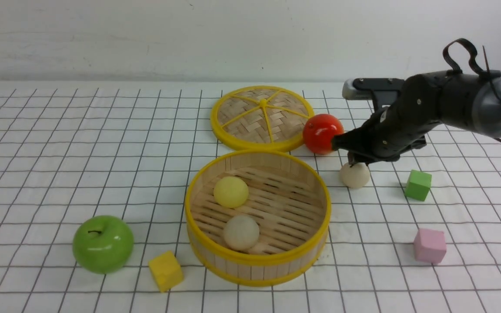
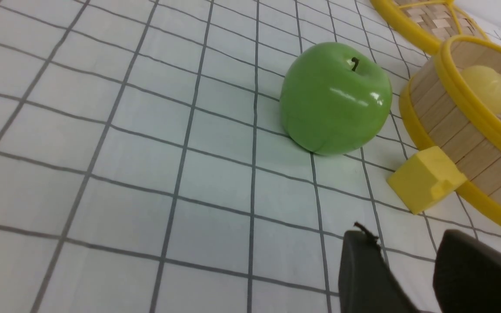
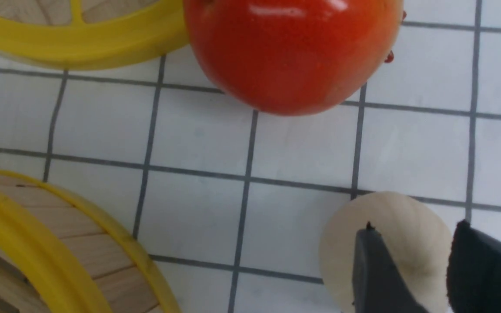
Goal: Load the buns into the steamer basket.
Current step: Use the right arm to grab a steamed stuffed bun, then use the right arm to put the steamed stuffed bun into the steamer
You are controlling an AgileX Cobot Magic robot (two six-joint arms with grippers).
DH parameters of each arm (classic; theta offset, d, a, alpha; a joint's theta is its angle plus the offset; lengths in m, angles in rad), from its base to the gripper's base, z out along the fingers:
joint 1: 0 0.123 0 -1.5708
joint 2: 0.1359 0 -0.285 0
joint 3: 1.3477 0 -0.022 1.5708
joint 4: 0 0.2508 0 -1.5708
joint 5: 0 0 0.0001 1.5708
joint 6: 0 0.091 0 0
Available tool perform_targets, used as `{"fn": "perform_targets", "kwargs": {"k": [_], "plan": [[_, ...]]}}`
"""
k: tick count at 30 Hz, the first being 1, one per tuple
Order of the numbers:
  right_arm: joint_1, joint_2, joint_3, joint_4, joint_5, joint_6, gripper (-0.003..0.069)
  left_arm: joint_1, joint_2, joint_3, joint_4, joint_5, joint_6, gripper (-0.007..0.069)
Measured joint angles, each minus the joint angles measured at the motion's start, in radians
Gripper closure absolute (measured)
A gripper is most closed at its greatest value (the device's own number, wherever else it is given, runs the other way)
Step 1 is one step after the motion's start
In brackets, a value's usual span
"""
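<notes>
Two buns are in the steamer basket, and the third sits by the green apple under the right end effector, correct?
Not quite: the front view shows the third bun by the red fruit, not the green apple; the rest holds.

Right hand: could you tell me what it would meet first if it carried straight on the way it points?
Most likely the cream bun, which lies directly ahead of the right hand; the red apple sits off that line. Whether hand and bun touch is unclear.

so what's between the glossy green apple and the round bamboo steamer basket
A small yellow cube, close by the bamboo steamer basket's wall and apart from the green apple; front and left wrist views show it.
</notes>
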Motion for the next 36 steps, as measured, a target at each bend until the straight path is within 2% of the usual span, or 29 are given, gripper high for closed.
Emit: {"fn": "perform_targets", "kwargs": {"k": [6,10,11,12,13,14,15,20,27,31,36], "plan": [[0.0,0.027,0.0,0.0,-0.001,0.0,0.0421,0.0,0.0,0.0,0.0,0.0,0.0,0.0386],[0.0,0.031,0.0,0.0,0.0,0.0,0.0475,0.0,0.0,0.0,0.0,0.0,0.0,0.0386],[-0.001,0.031,0.0,0.0,0.0,0.0,0.0527,0.0,0.0,0.0,0.0,0.0,0.0,0.0386],[-0.002,0.031,0.0,0.0,0.0,0.0,0.0535,0.0,0.0,0.0,0.0,0.0,0.0,0.0386],[-0.001,0.031,0.0,0.0,0.0,0.0,0.0566,0.0,0.0,0.0,0.0,0.0,0.0,0.0386],[-0.002,0.031,0.0,0.0,0.005,0.0,0.0628,0.0,0.0,0.0,0.0,0.0,0.0,0.0386],[-0.002,0.029,0.0,0.0,0.012,0.0,0.0651,0.0,0.0,0.0,0.0,0.0,0.0,0.0386],[-0.002,-0.001,0.0,0.0,0.046,0.0,0.0659,0.0,0.0,0.0,0.0,0.0,0.0,0.0386],[0.027,-0.171,0.001,0.064,0.135,-0.036,0.0659,0.0,0.0,0.0,0.0,0.0,0.0,0.0386],[0.109,-0.229,0.001,0.159,0.221,-0.137,0.0659,0.0,0.0,0.0,0.0,0.0,0.0,0.0386],[0.207,-0.19,0.001,0.184,0.243,-0.198,0.0659,0.0,0.0,0.0,0.0,0.0,0.0,0.0386]]}}
